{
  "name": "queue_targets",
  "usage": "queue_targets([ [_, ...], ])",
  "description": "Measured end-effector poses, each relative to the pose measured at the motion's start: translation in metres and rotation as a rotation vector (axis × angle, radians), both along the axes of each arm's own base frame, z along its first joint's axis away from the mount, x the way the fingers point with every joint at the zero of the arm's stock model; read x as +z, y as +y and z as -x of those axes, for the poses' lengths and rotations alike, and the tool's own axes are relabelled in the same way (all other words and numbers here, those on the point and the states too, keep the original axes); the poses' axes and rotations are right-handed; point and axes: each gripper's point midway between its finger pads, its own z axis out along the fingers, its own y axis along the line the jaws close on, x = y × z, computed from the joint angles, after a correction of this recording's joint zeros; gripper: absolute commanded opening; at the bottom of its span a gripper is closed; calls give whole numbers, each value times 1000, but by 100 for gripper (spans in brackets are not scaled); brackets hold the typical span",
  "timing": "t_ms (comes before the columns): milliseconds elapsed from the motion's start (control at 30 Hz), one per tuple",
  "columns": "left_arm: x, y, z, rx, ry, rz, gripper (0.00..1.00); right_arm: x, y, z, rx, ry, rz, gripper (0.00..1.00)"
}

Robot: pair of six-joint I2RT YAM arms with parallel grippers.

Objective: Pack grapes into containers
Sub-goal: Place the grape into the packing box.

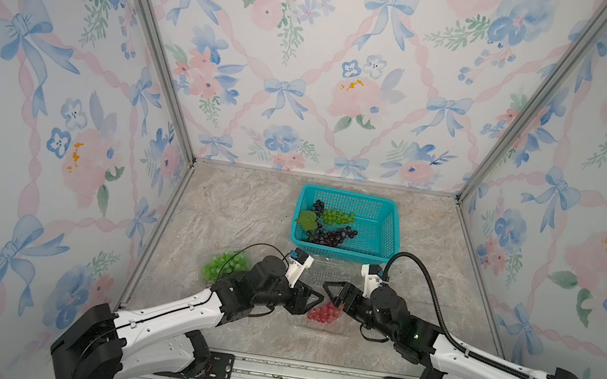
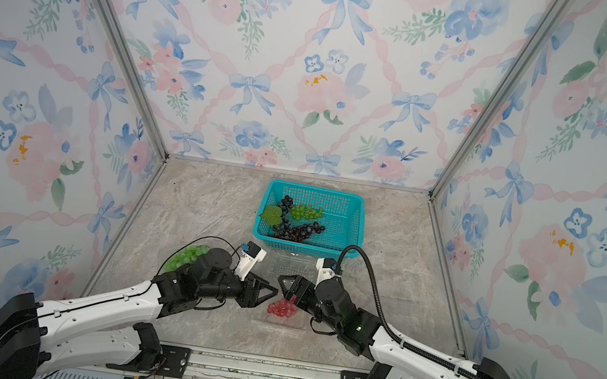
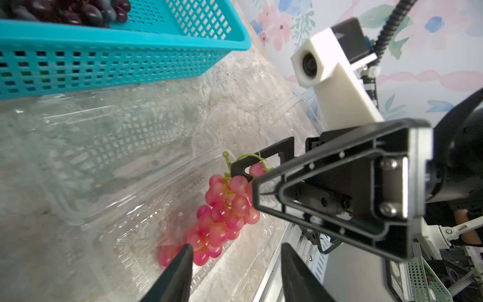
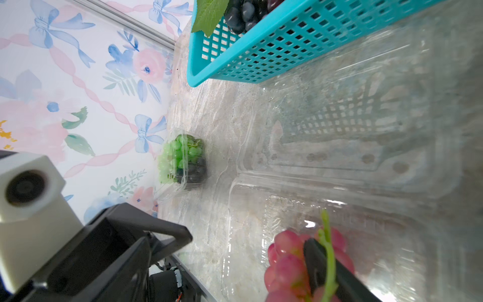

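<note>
"Right, why are both grippers crowded over the near box?"

"I'm settling the red bunch (image 3: 222, 209) into the open container (image 3: 125, 235). My right gripper (image 1: 336, 295) has its jaws apart, with the stem (image 4: 328, 248) draped over one finger, so I judge it released. My left gripper (image 3: 236, 248) hovers beside it, spread and empty, ready to steady the box."

"And beyond?"

"A filled container (image 1: 225, 264) sits aside on the worktop (image 1: 251, 207). Farthest off, the basket (image 1: 349, 195) holds the dark and green bunches (image 1: 333, 227) left to pack."

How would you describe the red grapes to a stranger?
Find the teal basket at the back. Nearer the robot lies an open clear container; the red bunch sits inside. It alone is red; the rest are green grapes or dark grapes.
</note>
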Motion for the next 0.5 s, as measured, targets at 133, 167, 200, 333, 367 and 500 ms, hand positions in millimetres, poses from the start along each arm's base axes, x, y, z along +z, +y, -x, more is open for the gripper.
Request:
queue_targets([
  [133, -9, -7, 5, -17, 1, -35, 58, 9, 3, -2, -17, 9, -62, 94],
  [167, -11, -8, 5, -18, 1, -43, 59, 12, 4, -4, -25, 12, -81, 95],
  [200, -14, -9, 5, -17, 2, -52, 59, 15, 4, -5, -32, 12, -100, 95],
  [333, -20, -11, 3, -6, 1, -77, 60, 18, 3, -7, -49, 23, -141, 96],
  [367, -20, -12, 2, -2, -3, -78, 60, 19, 3, -7, -52, 26, -153, 96],
  [500, -17, -18, -3, 9, -25, -63, 61, 20, 4, -7, -62, 33, -194, 96],
])
